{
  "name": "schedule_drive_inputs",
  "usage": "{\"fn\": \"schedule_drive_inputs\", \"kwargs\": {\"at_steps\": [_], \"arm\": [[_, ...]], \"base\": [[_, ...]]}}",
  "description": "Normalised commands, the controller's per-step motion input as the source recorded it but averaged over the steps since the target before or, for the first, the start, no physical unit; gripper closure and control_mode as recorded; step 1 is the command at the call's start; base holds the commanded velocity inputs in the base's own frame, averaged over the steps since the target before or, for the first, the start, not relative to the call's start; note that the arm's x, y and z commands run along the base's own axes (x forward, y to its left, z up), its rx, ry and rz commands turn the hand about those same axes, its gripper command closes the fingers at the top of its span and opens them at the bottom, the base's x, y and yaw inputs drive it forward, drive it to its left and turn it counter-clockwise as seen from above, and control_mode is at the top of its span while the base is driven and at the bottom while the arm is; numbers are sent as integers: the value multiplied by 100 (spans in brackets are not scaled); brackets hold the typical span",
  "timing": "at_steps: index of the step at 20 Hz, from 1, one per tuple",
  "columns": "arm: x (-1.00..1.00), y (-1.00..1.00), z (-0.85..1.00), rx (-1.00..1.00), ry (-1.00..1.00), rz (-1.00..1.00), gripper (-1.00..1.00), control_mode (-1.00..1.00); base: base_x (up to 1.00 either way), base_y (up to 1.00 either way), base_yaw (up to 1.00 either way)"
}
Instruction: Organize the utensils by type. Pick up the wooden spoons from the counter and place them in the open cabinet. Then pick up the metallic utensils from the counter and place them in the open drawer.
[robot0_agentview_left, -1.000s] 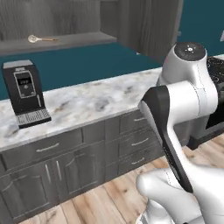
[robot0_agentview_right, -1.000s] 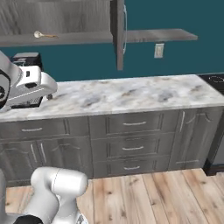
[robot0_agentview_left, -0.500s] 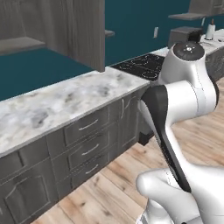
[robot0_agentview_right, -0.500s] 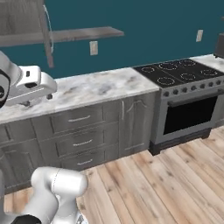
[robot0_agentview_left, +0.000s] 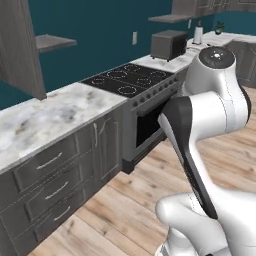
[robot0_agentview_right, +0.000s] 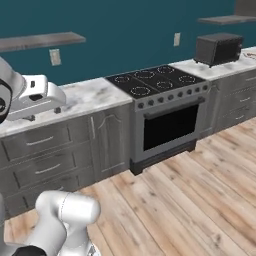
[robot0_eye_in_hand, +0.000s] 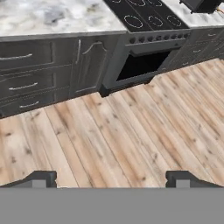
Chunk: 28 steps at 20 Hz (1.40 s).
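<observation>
My gripper is open, with nothing between its two dark fingertips, and looks down at the wooden floor in front of the cabinet fronts. The white-grey marble counter runs along the teal wall and its visible stretch is bare. The dark grey slab door of the cabinet hangs at the upper left of the left base view. All drawer fronts in view are shut. Some utensils show small on the counter just past the toaster oven; the open drawer is out of view.
A black stove top over an oven adjoins the counter's right end. Past it stands a dark toaster oven on more counter. A grey wall shelf hangs above. Wooden floor lies open ahead.
The whole picture has shifted: the base has turned to the right along the counter. The coffee machine and cabinet shelf have left the views, and the stove has come in. The gripper stays open.
</observation>
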Motion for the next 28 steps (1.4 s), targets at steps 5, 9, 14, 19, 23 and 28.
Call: {"fn": "schedule_drive_inputs", "kwargs": {"at_steps": [5,9,14,19,23,28], "arm": [[0,0,0,0,0,0,-100,100],[0,0,0,0,0,0,-100,100],[0,0,0,0,0,0,-100,100],[0,0,0,0,0,0,-100,100],[0,0,0,0,0,0,-100,100],[0,0,0,0,0,0,-100,100]], "base": [[79,-69,0],[88,-52,0],[98,-51,2],[100,-45,6],[100,-37,8],[100,-39,2]]}}
